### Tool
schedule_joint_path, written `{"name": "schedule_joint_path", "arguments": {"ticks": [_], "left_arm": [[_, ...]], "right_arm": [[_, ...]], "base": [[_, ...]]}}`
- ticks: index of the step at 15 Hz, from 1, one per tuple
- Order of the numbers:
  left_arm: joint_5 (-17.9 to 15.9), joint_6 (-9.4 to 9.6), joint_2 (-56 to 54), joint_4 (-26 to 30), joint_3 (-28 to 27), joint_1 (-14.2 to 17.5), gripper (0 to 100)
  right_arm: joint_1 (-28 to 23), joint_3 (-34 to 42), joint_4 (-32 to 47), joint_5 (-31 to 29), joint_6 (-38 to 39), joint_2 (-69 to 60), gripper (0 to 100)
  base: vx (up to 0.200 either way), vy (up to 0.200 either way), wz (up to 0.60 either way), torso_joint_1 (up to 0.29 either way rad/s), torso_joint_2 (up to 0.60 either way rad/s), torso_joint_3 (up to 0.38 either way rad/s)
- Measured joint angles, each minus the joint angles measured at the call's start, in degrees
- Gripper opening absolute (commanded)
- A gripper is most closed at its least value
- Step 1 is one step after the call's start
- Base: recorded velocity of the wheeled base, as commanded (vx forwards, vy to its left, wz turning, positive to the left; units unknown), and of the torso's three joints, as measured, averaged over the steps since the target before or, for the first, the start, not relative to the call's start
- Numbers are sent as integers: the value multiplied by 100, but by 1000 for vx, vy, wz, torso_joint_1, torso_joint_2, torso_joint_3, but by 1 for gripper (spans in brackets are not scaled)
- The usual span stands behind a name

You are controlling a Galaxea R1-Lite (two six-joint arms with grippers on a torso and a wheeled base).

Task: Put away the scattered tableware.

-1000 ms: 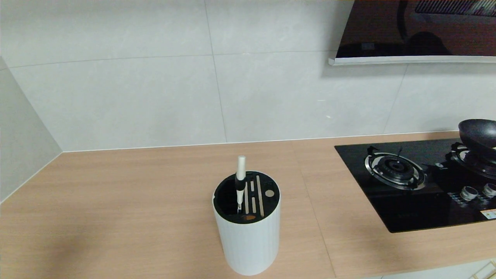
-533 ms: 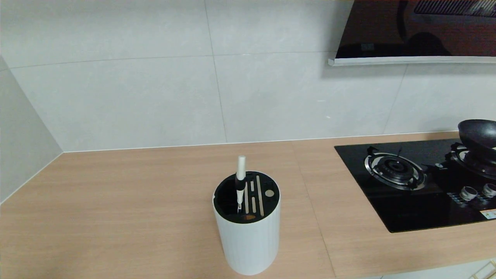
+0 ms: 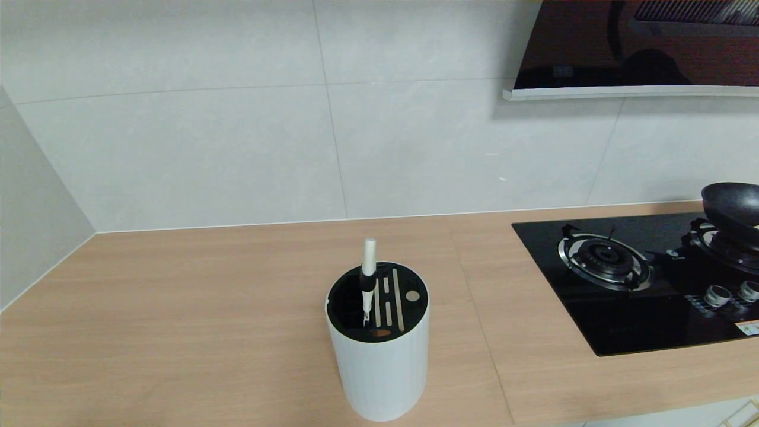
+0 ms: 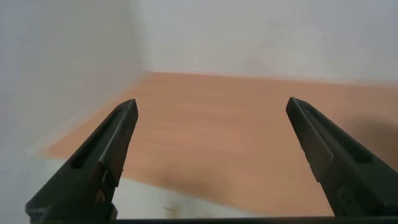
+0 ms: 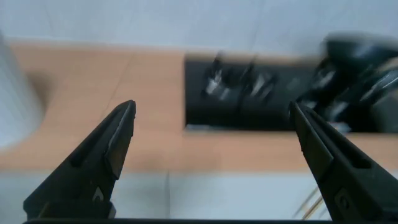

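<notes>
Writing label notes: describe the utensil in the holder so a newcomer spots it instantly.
On the wooden countertop, left of the black gas hob, stands a white cylindrical holder with a black slotted top. One slim utensil stands upright in it: white handle, black collar, the sole item poking out.

A wooden countertop [image 3: 178, 308] carries a white utensil holder [image 3: 379, 373] and black hob [image 3: 622, 323].
</notes>
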Motion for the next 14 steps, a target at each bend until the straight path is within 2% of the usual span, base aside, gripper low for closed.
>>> {"name": "schedule_joint_path", "arguments": {"ticks": [1, 4, 5, 6, 7, 8, 9, 10, 12, 14], "left_arm": [[-273, -56, -5, 307, 52, 1, 100], [-980, -204, -11, 316, 74, 1, 100], [-1092, -234, -11, 316, 74, 0, 100], [-1448, -288, -11, 384, 82, 1, 100], [-1765, -233, -10, 496, 82, 1, 100], [-1858, -48, -7, 525, 82, 1, 100], [-1869, 16, -7, 536, 82, 1, 100], [-1866, -77, -7, 536, 82, 4, 100], [-1866, -422, -10, 533, 82, 1, 100], [-1866, -458, -10, 530, 82, 0, 100]], "right_arm": [[2, 6, 211, 13, 41, -5, 100], [6, 28, 156, 22, 104, -10, 100], [6, 33, 156, 22, 107, -10, 100], [6, 33, 158, 22, 115, -10, 100], [6, 37, 161, 24, 118, -10, 100], [6, 37, 161, 22, 126, -10, 100], [6, 37, 163, 22, 134, -10, 100], [6, 37, 166, 24, 143, -10, 100], [6, 37, 167, 22, 145, -10, 100], [6, 37, 169, 24, 145, -10, 100]], "base": [[0, 0, 0, 0, 0, 0], [0, 0, 0, 0, 0, 0], [0, 0, 0, 0, 0, 0], [0, 0, 0, 0, 0, 0], [0, 0, 0, 0, 0, 0], [0, 0, 0, 0, 0, 0], [0, 0, 0, 0, 0, 0], [0, 0, 0, 0, 0, 0], [0, 0, 0, 0, 0, 0], [0, 0, 0, 0, 0, 0]]}}
